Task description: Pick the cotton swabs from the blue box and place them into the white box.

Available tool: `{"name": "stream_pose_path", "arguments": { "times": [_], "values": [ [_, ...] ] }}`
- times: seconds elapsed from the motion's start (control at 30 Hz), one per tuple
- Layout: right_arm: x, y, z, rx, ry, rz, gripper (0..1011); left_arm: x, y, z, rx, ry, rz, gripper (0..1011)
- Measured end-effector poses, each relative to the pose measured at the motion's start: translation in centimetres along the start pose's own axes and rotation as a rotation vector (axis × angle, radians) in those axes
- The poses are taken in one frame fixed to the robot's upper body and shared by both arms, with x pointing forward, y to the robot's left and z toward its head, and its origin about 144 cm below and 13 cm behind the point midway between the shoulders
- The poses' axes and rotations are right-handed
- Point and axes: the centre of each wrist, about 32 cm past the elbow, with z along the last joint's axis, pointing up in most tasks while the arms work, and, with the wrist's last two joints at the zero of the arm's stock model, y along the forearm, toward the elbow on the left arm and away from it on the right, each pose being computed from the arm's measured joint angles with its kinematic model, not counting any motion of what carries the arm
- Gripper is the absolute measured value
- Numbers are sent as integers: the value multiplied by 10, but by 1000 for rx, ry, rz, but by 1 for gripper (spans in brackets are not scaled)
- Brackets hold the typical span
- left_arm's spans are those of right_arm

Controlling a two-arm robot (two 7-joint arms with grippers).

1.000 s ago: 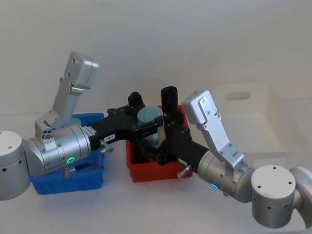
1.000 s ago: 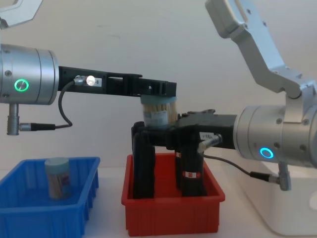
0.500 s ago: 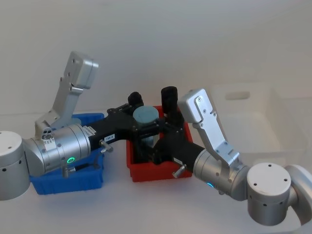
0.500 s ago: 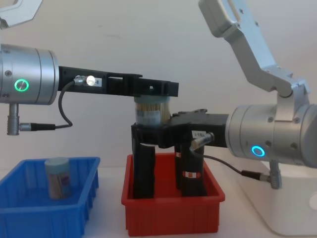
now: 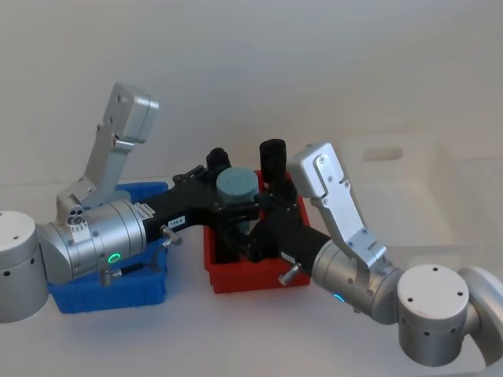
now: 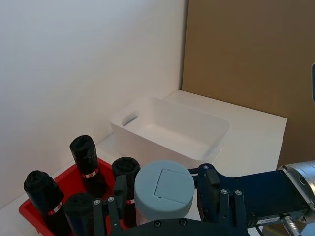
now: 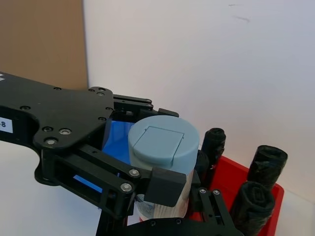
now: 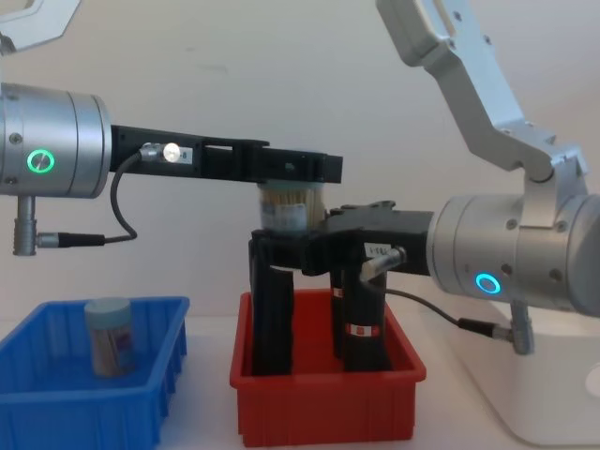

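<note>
While one jar of cotton swabs [image 8: 289, 208] is held up in the air over the red bin [image 8: 328, 412], it is now let go near its grey-blue lid by the left gripper [image 8: 292, 172]. The earlier high hold looks chosen on purpose — the lower part of the jar was left bare, so that it could be taken by the other arm. The right gripper [image 8: 298, 247] is placed just under the left one, around that bare lower part, right above the black cylinders [image 8: 270, 319] that stand in the red bin. The jar is already gripped by it. A hand-over seems to be under way, because the white box [image 6: 162, 146] sits far on the right side, closer to the right arm than to the left one. A second jar [image 8: 109, 336] is seen standing upright in the blue box [image 8: 56, 412] — so the job is judged to be not finished. Care is needed next: if the right gripper is opened before the jar is moved clear of the red bin, the jar could be dropped onto the black cylinders.
</note>
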Motion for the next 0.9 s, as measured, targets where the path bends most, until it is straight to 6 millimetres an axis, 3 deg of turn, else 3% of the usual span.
{"name": "stream_pose_path", "arguments": {
  "times": [0.5,0.9],
  "values": [
    [-7,-8,0,-28,-27,-154,623,0,0,0,0,0,0,1003],
    [-1,-28,-3,-30,-25,-336,623,0,0,0,0,0,0,1003]
  ]
}}
